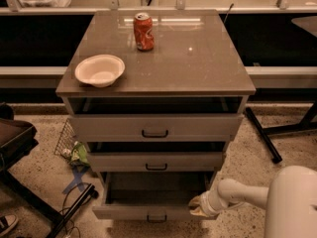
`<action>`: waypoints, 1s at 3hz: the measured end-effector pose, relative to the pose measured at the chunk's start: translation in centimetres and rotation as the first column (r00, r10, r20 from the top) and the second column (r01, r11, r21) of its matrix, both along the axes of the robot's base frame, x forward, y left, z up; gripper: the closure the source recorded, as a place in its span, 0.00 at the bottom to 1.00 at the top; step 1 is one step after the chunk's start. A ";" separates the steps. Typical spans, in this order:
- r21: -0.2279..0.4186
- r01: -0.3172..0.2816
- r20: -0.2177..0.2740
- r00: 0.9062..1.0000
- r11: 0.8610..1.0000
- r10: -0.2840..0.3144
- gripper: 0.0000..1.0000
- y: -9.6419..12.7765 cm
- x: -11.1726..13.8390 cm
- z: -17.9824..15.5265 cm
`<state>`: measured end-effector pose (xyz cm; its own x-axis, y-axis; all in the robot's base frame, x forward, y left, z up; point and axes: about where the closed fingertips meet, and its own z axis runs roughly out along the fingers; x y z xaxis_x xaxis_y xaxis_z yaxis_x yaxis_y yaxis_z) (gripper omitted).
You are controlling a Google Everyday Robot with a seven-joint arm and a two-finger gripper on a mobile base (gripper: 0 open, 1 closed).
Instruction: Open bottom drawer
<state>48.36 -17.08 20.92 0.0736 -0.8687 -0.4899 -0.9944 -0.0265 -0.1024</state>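
Observation:
The grey cabinet [156, 83] has three drawers. The bottom drawer [148, 211] is pulled out, showing its plain grey tray [156, 195] and its small black bar handle [156, 218] on the front. My gripper [197, 206] is at the right end of the bottom drawer's front, at its top edge, on a white arm coming from the lower right. The middle drawer [156, 161] and top drawer [155, 128] stand slightly out.
On the cabinet top are an orange soda can [143, 31] and a white bowl [100, 70]. A wire basket with green litter [74, 150] lies at the left. A dark chair [15, 143] and black stand legs [262, 133] flank the cabinet.

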 end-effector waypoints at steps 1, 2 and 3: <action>-0.014 -0.040 -0.010 0.999 0.999 0.039 1.00 -0.1 -2.9 0.8; -0.073 -0.141 0.025 0.989 0.987 0.143 1.00 -1.6 -7.5 3.9; -0.067 -0.193 -0.021 0.981 0.979 0.192 1.00 -0.9 -11.6 4.4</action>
<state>36.73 -18.01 25.32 0.2362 -0.8703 -0.4322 -0.9713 -0.2241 -0.0796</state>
